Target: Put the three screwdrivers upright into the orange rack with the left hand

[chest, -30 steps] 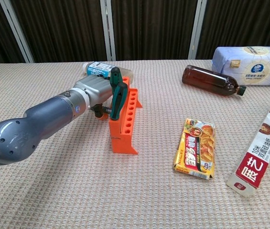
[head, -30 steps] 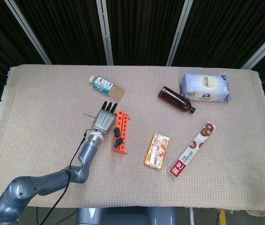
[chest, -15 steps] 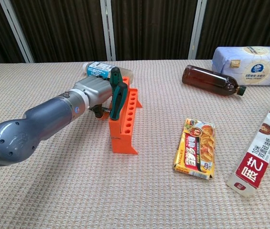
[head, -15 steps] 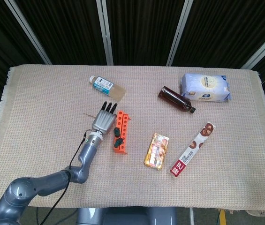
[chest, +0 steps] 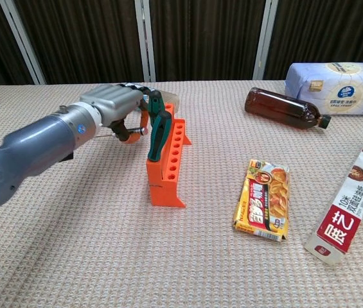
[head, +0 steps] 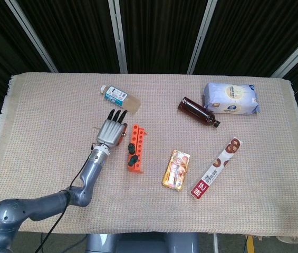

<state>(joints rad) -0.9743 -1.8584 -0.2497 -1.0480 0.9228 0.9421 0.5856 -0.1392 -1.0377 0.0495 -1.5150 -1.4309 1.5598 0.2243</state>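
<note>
The left hand [chest: 114, 106] hovered just left of the orange rack [chest: 166, 163], fingers closed on the third screwdriver; two screwdrivers [chest: 157, 131] stood upright in it; the third needed lowering plumb into a free hole.

Brown bottle [head: 196, 112], tissue pack [head: 231, 98] — snack box [head: 176, 169], biscuit sleeve [head: 217, 167]

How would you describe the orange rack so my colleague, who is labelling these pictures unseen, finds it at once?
On the beige woven table cloth, look left of centre, just right of the left robot hand. The orange rack is a narrow plastic strip with a row of round holes on top. Only it has green-and-black screwdrivers standing in it.
</note>
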